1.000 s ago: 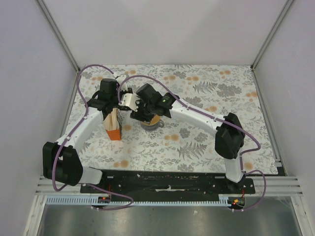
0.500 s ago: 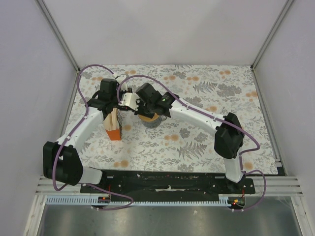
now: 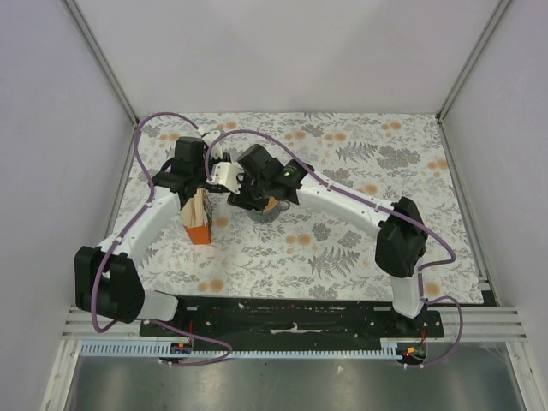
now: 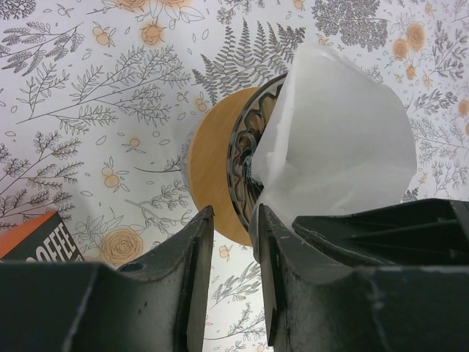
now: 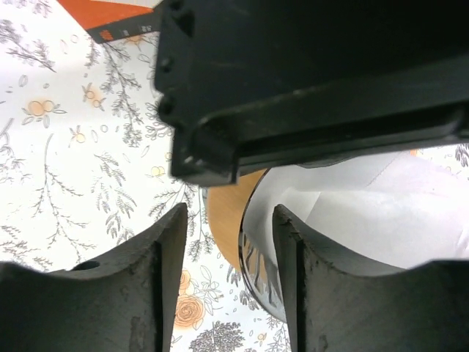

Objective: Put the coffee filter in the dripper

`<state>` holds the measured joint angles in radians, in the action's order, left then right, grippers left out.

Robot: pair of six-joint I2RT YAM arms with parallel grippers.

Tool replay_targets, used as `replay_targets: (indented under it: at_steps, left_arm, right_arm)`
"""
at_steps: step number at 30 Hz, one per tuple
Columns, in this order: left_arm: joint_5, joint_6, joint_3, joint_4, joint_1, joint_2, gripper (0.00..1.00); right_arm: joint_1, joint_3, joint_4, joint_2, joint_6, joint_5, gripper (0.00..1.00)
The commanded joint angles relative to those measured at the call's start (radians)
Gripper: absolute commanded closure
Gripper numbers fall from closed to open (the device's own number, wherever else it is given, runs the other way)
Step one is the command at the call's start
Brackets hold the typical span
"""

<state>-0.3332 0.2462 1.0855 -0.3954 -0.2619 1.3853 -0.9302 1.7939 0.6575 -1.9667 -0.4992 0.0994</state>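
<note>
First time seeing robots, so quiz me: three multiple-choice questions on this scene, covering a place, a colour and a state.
1. Where is the coffee filter? A on the floor; B in the dripper; C on the back wall.
2. The dripper's collar is: A blue; B green; C tan.
3. The right fingers are: A apart; B pressed together; C out of view.
Answers: B, white paper rises from its dark ribbed cone; C, clear in the left wrist view; A, the dripper shows through their gap.
</note>
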Motion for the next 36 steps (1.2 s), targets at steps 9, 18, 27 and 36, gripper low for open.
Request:
replay_targets:
  at_steps: [9, 18, 27, 36]
  left_arm:
    - [0.002, -0.038, 0.068, 0.000, -0.005, -0.003, 0.62]
    - [-0.003, -0.045, 0.129, -0.031, -0.005, 0.040, 0.62]
    - [-0.035, -0.065, 0.160, -0.023, -0.014, 0.067, 0.61]
    - [-0.020, -0.105, 0.180, -0.013, -0.057, 0.090, 0.43]
  right_arm:
    - [0.074, 0.033, -0.027, 0.164, 0.097, 0.212, 0.37]
    - [0.171, 0.082, -0.045, 0.097, 0.246, 0.224, 0.64]
    - [0.171, 0.127, -0.006, -0.009, 0.287, 0.146, 0.82]
    - [0.172, 0.124, -0.002, -0.055, 0.333, 0.192, 0.87]
